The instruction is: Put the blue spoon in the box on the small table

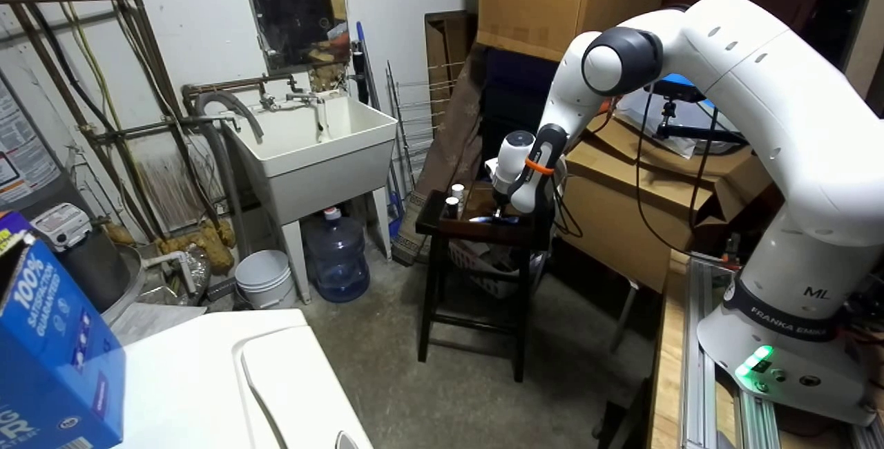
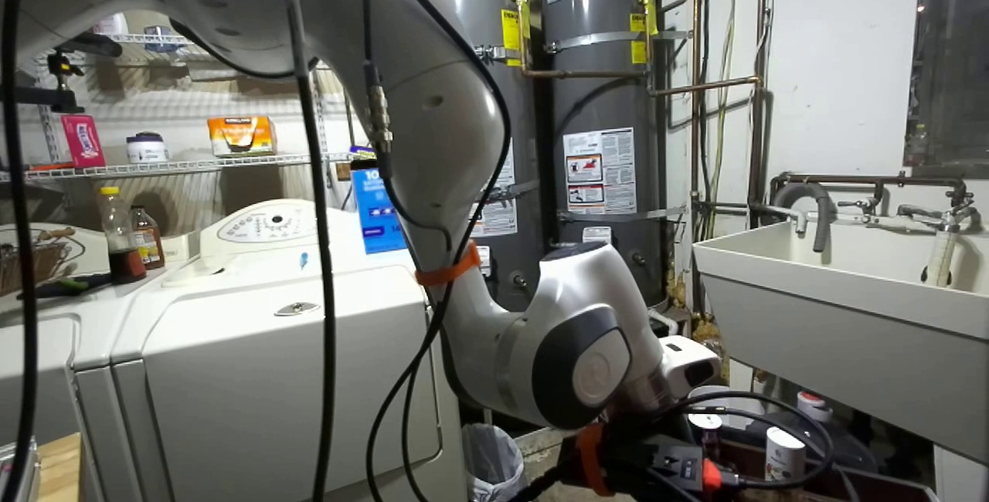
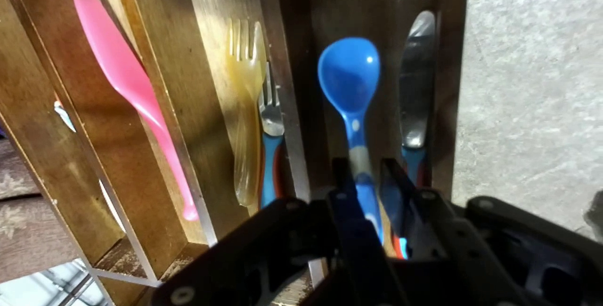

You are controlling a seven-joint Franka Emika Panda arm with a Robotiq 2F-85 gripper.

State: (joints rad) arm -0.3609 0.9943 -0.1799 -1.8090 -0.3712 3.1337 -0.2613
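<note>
Nearest, the claw (image 3: 366, 167) is slightly parted astride the handle of the blue spoon (image 3: 355, 134), seen in or just above the right compartment of the box (image 3: 451, 75), beside a knife (image 3: 415, 103). Light, stiff, slick plastic is judged likely, best gripped at the grey mid-handle band.

Slim gaps, blue spoon (image 3: 356, 132) between divider (image 3: 284, 84) and knife (image 3: 417, 84), 2 containers (image 2: 784, 453) nearby

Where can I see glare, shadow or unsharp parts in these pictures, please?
Wrist view: a bright glint on the spoon, and the gripper blurred; in an exterior view, green lights glowing on the arm's base; in an exterior view, striped shadows on the wall above the lower shelf.
</note>
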